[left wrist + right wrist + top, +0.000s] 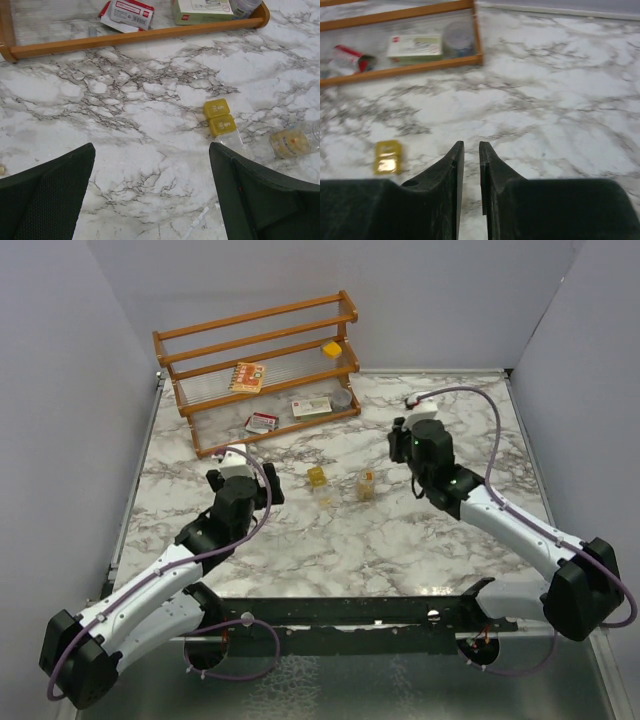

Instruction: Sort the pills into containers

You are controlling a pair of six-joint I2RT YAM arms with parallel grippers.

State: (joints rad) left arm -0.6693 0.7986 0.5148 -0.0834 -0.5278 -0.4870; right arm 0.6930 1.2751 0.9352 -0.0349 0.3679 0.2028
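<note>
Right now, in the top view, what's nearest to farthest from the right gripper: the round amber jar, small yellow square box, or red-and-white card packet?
From the right gripper:
1. The round amber jar, just left of it.
2. The small yellow square box, farther left, mid-table.
3. The red-and-white card packet, far left, at the wooden rack.

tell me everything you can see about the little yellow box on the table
The yellow box is small, squarish and looks like translucent plastic. It has two square sections side by side, each bearing pale print too small to read. It sits on the marble table, in front of the wooden rack and apart from the round jar beside it. Only the table touches it.
</note>
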